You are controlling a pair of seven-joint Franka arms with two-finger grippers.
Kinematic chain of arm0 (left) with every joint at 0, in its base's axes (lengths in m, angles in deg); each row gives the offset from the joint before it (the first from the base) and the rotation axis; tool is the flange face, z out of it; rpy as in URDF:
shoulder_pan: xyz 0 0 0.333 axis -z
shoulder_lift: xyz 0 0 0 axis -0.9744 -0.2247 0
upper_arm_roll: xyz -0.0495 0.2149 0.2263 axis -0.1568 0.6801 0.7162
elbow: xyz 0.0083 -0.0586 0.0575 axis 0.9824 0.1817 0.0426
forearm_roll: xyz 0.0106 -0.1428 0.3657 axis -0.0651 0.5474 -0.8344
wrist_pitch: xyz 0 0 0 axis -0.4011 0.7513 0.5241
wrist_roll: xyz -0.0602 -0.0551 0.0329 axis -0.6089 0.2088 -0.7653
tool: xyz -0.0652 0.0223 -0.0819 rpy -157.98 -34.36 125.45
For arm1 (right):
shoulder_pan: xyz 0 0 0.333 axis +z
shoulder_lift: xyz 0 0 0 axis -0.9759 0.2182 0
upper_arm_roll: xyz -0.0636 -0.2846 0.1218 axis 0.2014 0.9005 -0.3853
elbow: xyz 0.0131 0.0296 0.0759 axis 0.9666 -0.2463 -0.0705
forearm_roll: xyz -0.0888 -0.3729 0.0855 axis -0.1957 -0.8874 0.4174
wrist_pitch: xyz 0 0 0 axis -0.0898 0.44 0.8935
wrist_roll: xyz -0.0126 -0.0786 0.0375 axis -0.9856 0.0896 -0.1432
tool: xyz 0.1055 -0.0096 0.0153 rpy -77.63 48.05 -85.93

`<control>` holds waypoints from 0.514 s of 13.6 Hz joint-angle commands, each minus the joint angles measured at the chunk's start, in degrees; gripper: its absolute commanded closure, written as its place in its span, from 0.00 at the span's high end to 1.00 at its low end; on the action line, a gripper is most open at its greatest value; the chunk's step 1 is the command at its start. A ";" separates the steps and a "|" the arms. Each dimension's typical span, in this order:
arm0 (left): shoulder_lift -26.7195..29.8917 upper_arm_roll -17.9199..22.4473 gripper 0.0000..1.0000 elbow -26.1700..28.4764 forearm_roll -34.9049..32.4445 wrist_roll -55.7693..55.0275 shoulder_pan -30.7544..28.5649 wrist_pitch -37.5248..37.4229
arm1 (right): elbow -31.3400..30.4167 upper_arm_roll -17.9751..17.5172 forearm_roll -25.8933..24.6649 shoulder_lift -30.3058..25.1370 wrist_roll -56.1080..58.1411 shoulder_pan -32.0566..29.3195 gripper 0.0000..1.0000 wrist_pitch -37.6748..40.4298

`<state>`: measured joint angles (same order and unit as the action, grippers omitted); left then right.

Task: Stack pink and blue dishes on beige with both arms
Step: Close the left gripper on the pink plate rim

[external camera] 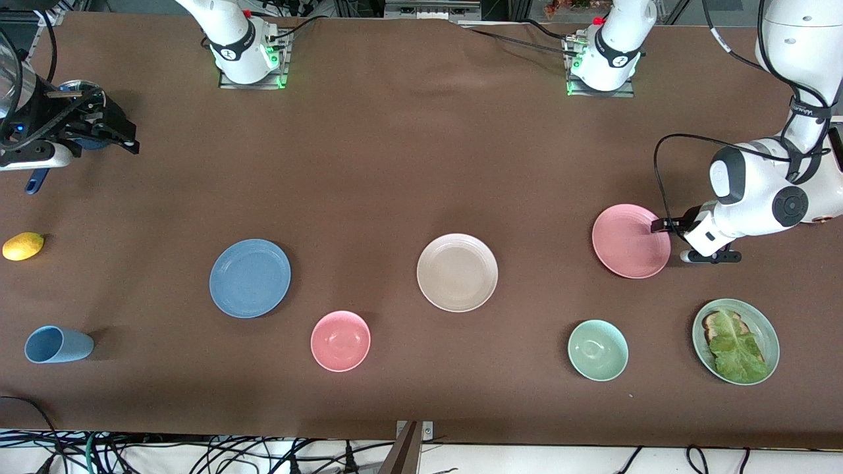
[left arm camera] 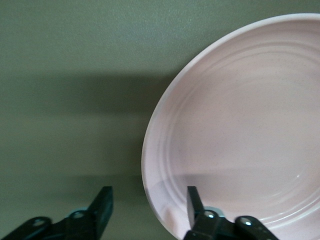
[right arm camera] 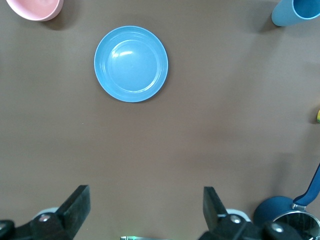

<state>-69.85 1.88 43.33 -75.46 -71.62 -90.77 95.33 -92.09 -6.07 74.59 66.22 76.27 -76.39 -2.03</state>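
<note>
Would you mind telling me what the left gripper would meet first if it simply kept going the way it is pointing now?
Most likely the pink plate: the left gripper already straddles its rim, one finger over the dish and one outside, jaws not yet clamped.

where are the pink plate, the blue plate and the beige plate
pink plate (external camera: 625,238), front view, centre of its flat well
blue plate (external camera: 249,278), front view, middle of its face
beige plate (external camera: 457,272), front view, middle of its face
</note>
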 commanded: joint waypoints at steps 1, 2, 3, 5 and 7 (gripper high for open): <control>-1.65 -0.40 0.37 -1.90 -0.93 0.68 -0.75 0.07 | 0.32 -0.07 1.07 -0.03 0.30 -0.48 1.00 -0.08; -1.66 -0.40 0.16 -1.99 -0.93 0.68 -0.67 0.07 | 0.50 -0.07 1.24 -0.03 0.30 -0.48 1.00 -0.08; -1.66 -0.40 0.01 -2.08 -1.02 0.68 -0.66 -0.02 | 0.58 -0.07 1.33 -0.03 0.30 -0.48 1.00 -0.08; -1.75 -0.40 0.00 -2.25 -1.02 0.68 -0.32 -0.02 | 0.94 -0.07 1.33 0.06 0.39 -0.48 1.00 -0.08; -1.57 -0.49 0.00 -4.35 -1.02 0.16 -0.14 -1.33 | 1.02 -0.07 1.33 0.06 0.48 -0.57 1.00 -0.08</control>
<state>-70.62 1.61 41.49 -75.46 -71.54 -90.76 95.08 -92.01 -6.07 74.81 66.22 76.27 -76.40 -2.32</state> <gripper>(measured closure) 0.916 0.000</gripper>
